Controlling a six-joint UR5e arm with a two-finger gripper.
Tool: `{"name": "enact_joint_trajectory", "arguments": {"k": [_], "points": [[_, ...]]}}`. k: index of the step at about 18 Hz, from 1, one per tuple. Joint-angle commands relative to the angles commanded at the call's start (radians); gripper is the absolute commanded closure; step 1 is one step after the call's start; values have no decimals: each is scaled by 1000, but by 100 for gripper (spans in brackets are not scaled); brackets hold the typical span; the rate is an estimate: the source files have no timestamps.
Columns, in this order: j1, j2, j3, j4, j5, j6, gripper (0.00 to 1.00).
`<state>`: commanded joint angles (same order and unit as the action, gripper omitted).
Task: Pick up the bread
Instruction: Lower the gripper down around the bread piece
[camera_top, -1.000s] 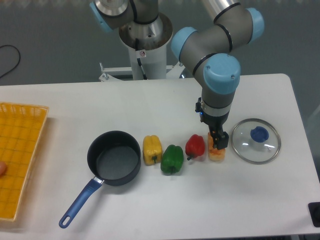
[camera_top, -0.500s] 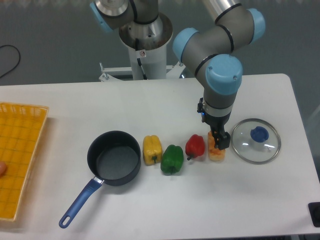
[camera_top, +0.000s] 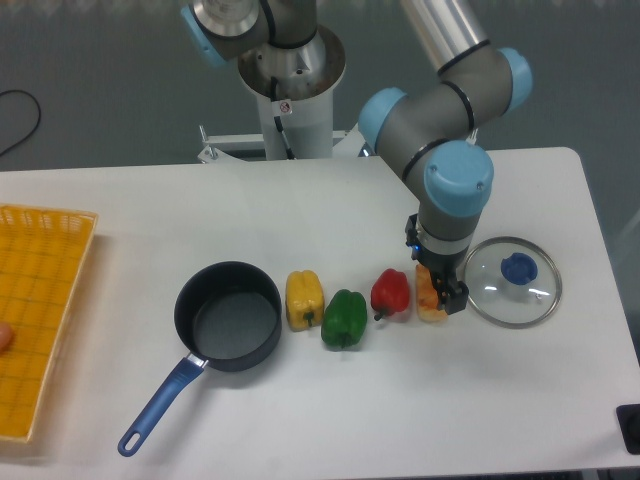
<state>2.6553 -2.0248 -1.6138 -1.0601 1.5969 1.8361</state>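
The bread (camera_top: 428, 298), a small cream slice with an orange-tan crust, stands on the white table (camera_top: 300, 400) just right of the red pepper (camera_top: 391, 292). My gripper (camera_top: 440, 290) is still well above it, coming down. A dark finger (camera_top: 453, 296) shows at the bread's right side, and the other finger is hidden behind the wrist. The jaws look open above the bread, which still rests on the table.
A green pepper (camera_top: 345, 318) and a yellow pepper (camera_top: 305, 299) lie left of the red one. A dark pot with a blue handle (camera_top: 228, 318) is further left. A glass lid with a blue knob (camera_top: 513, 280) lies close to the right of the bread. A yellow basket (camera_top: 35, 320) is at the left edge.
The arm has shifted a little to the right and lower. The finger now shows at the bread's right side instead of in front of it. The bread has not moved.
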Motion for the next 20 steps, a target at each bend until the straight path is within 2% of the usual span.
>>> {"name": "enact_joint_trajectory", "arguments": {"k": [6,7,9,17,20], "points": [[12,-55,3,68,2,12,1],[12,-63,3,77,2,12,4],[12,-71,2,84,6,12,10],[12,-86,2,92,20,9,12],[11,-89,2,95,20,9,19]]}}
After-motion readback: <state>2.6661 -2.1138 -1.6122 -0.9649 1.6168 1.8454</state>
